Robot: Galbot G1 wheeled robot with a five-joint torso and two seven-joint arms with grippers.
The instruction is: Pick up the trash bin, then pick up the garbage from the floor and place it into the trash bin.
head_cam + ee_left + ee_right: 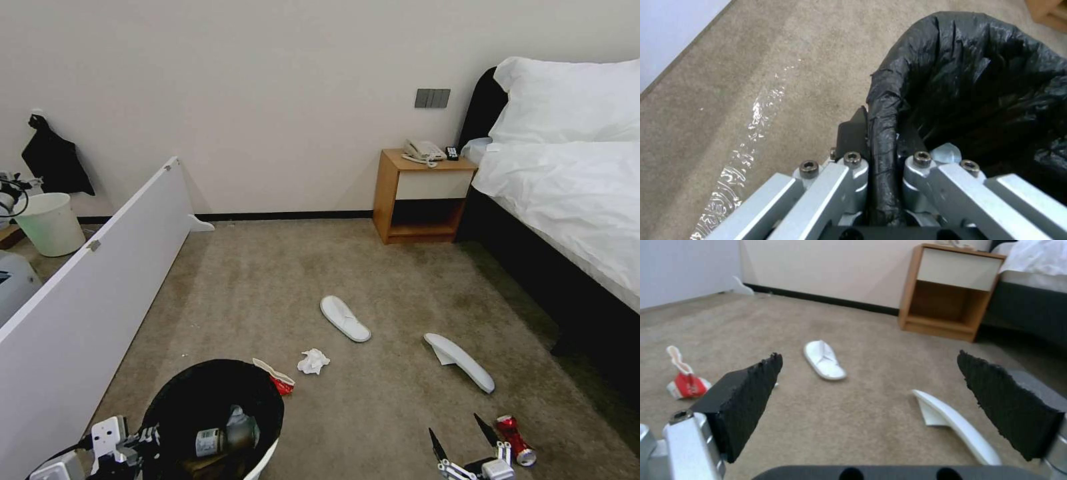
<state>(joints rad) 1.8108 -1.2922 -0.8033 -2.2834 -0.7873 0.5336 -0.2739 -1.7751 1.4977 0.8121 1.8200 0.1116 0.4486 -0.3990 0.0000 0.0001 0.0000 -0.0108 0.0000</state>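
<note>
Left gripper first: my fingers are clamped on the rim of the trash bin, with the black liner pinched between the pads. I hold the bin at the lower left of the head view, beside the white panel. Inside it lies a clear bottle with a printed label; the text is too small to read.

Floor: beige carpet. Just beyond the bin lies the crushed red-white cup, then a crumpled white tissue close beside it. One white slipper lies sole down farther out; the second slipper rests tipped on its edge, to the right.

Right gripper: my fingers are spread wide and hold nothing. It hovers low over the carpet, near the second slipper. The red can lies on its side just right of it.

Room: wooden nightstand with a telephone against the far wall, bed with white linen at the right.
</note>
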